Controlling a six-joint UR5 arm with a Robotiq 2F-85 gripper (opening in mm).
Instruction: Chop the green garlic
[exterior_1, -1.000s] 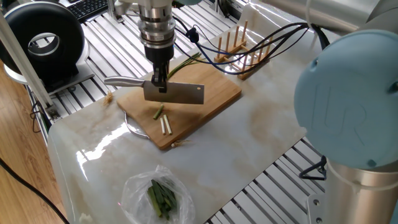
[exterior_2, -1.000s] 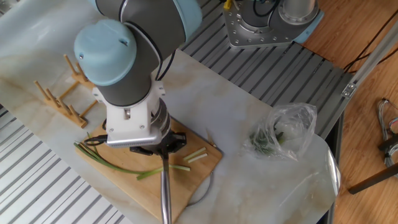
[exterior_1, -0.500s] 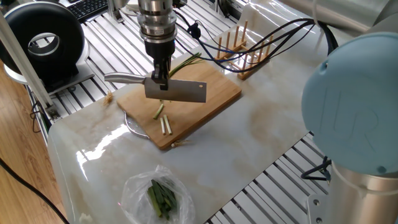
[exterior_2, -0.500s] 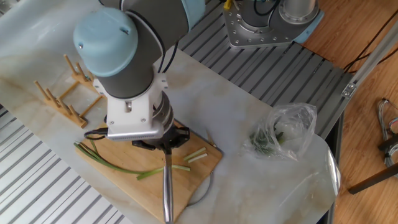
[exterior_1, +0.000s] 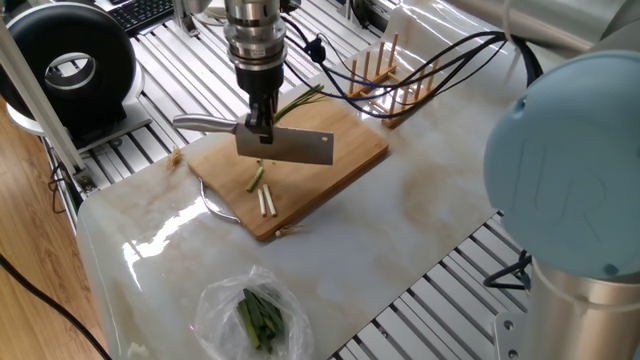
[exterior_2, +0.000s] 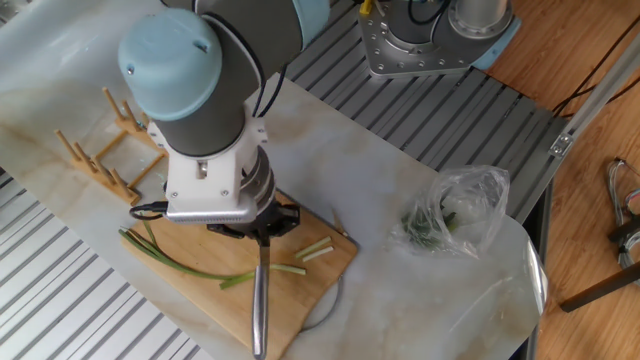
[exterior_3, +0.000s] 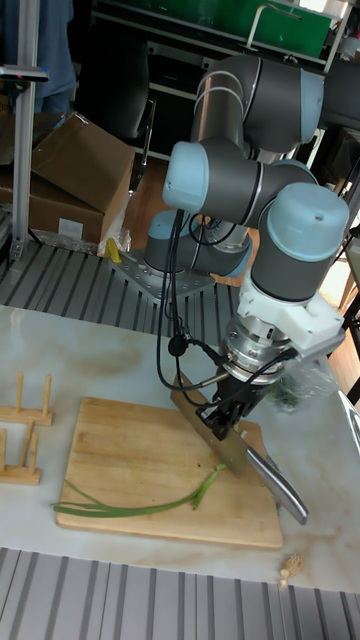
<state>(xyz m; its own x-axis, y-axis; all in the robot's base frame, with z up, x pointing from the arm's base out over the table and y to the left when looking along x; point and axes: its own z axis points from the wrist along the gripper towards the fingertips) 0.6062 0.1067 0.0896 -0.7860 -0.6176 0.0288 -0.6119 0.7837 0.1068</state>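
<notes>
Gripped in the arm's two-finger gripper (exterior_1: 260, 122), whose jaws are closed on the tool where handle meets blade, is a broad rectangular steel cleaver (exterior_1: 285, 148) with a plain metal handle; its blade hangs edge-down above the board, the handle-end corner nearly touching the stalk in the tall fixed view. Largest below it is the pale marble-patterned table top (exterior_1: 420, 215), and on that lies a rectangular light wooden chopping board (exterior_3: 130, 460). A small wooden peg rack (exterior_1: 385, 80) stands at the table's far edge, and a crumpled clear plastic bag of dark green leaves (exterior_1: 255, 315) lies well apart from the board, near the front edge. On the board rests the long thin green garlic stalk (exterior_3: 135, 507), curving from its leafy ends toward the knife, and just beyond the blade lie the short pale cut sticks of garlic (exterior_1: 266, 201). The stalk looks light, limp at the leafy end and firmer toward the pale base, so it would likely roll or slide under a glancing cut. A straight downward press across it seems safest, and any steadying hold would best go on the firmer pale part.
</notes>
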